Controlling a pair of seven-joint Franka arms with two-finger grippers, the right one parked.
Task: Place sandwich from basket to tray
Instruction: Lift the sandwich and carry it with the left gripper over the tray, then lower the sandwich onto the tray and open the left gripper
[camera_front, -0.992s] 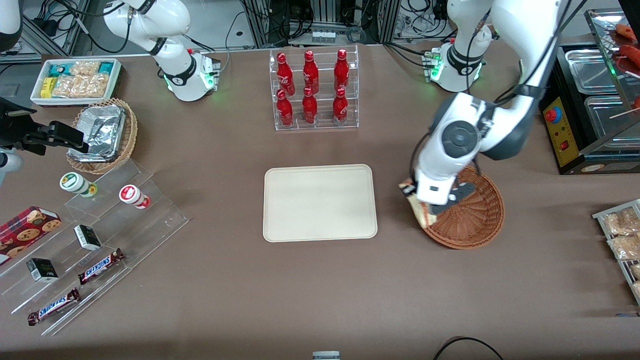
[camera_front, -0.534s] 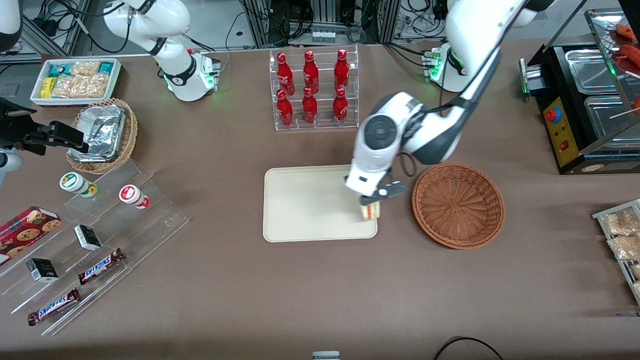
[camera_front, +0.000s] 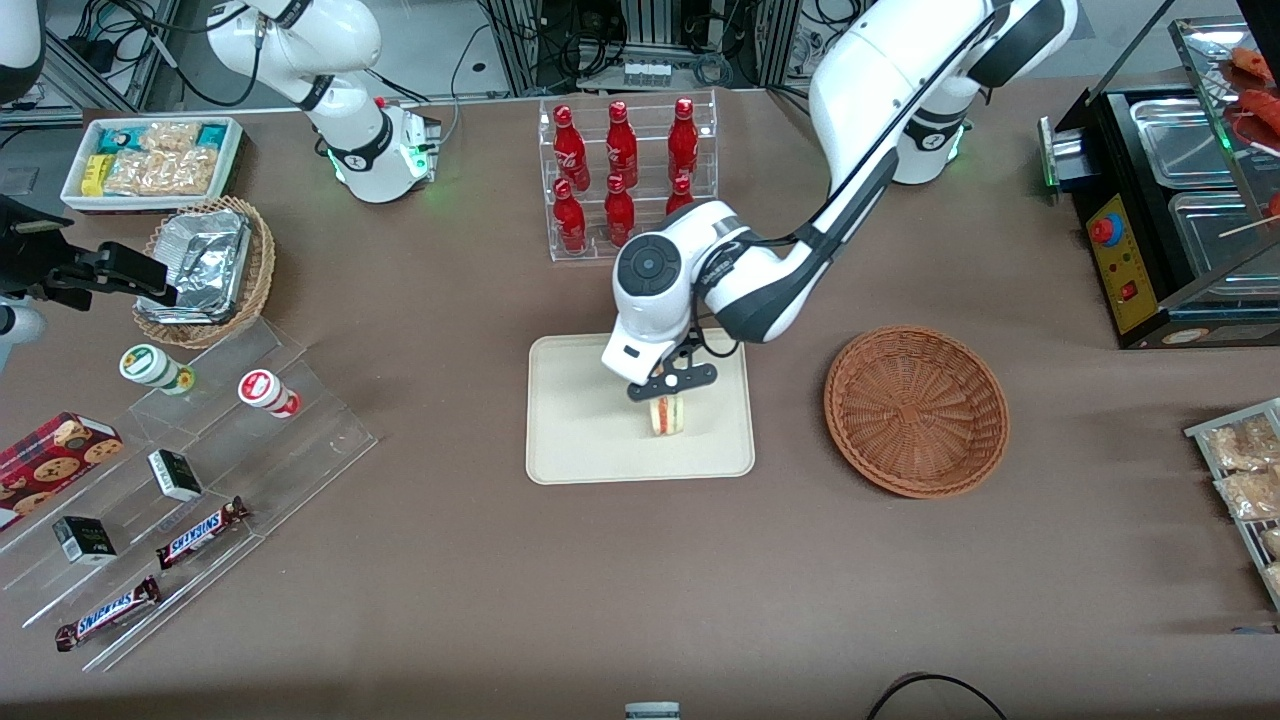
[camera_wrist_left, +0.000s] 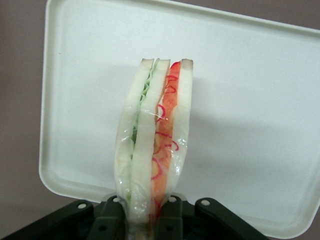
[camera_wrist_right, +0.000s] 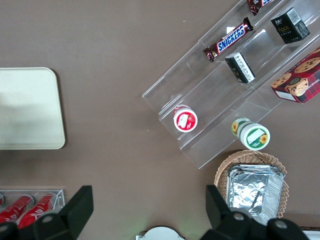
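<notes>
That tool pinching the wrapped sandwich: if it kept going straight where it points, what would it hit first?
The tool, shut on the white-bread triangular sandwich, points down at the cream rectangular tray; the sandwich would likely touch it first.

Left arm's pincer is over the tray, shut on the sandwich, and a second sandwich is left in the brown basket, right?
Not quite. The front view shows the basket empty, with no second sandwich. The rest holds: the pincer is over the tray, shut on the sandwich.

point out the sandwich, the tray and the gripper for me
sandwich (camera_wrist_left: 156, 135), left wrist view, on the middle bread slice.
tray (camera_front: 580, 420), front view, on its bare floor.
gripper (camera_front: 671, 384), front view, between its fingers, shut on the sandwich above the tray.
</notes>
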